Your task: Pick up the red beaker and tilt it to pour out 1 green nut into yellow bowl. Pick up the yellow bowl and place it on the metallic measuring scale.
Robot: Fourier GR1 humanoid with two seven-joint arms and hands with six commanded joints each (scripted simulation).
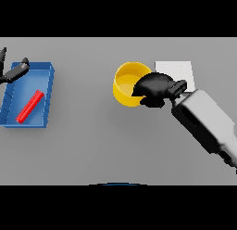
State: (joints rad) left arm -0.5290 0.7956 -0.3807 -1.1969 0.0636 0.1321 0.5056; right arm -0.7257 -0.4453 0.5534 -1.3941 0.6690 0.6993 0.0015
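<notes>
On the grey tabletop [92, 141], right of centre, the yellow bowl [126, 80] stands upright with the right hand [152, 89] against its right side; the dark fingers curl over the rim and wall there, so I read it as a grip on the bowl, though the bowl appears to rest on the surface and not yet be lifted. Just behind the hand lies the pale square of the metallic measuring scale [178, 69], close beside the bowl but with nothing on it. Whether a green nut sits inside the bowl cannot be told (the inside shows only yellow). At the far left a blue tray [48, 73] holds a long red object [30, 105] lying flat on its side, presumably the red beaker, untouched at this moment. The left hand [14, 71] shows at the view's left edge over the tray's upper corner, fingers fairly straight and holding nothing.

By my judgement the pouring stage is either over or cannot be confirmed, and the second stage is under way: bowl grasped, with lifting and setting it on the scale left to do.
</notes>
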